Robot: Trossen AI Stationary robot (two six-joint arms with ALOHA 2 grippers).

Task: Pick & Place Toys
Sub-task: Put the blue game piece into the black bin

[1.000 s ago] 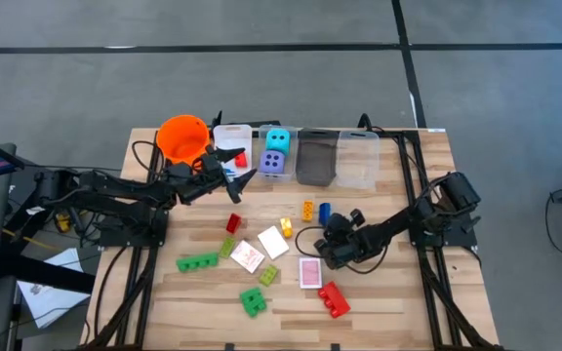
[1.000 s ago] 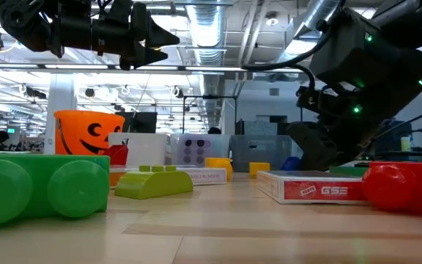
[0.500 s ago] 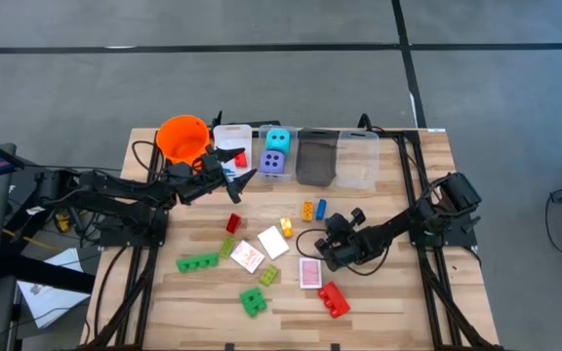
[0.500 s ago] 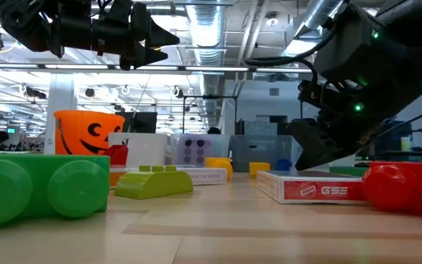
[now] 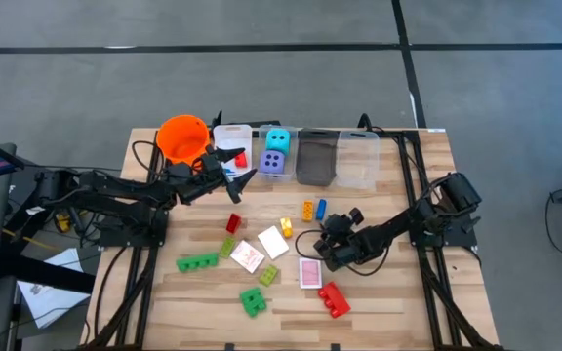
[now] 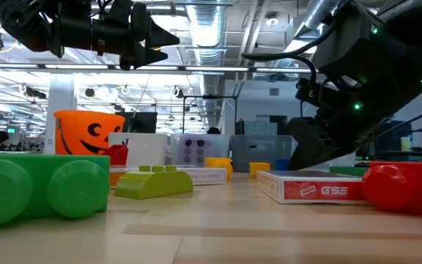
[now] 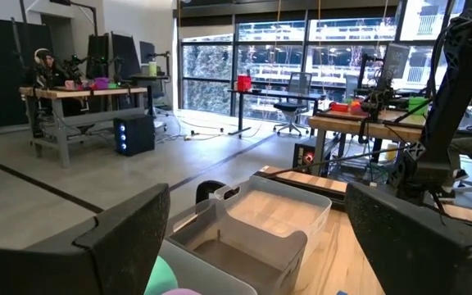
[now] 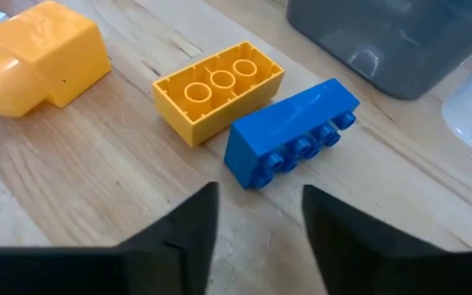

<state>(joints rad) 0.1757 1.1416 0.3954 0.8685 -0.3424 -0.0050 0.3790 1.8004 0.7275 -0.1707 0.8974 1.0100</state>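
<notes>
We find the right end effector (image 5: 328,226) low over the worktop (image 5: 398,292), its fingers (image 8: 179,233) parted with nothing between them, just short of the blue brick (image 8: 289,131). That brick lies on its side, studs toward the fingers, close to the yellow brick (image 8: 218,88) beside it; a grey bin (image 8: 400,37) stands near behind. We judge the blue brick light, rigid and smooth-walled, best taken across its two long flat faces, clear of the yellow neighbour. Other bricks, cards and a red brick (image 5: 334,299) lie scattered across the boards. The left end effector (image 5: 237,175) hangs above the bins by the orange bucket (image 5: 182,136), fingers (image 7: 121,229) spread wide and empty.
</notes>
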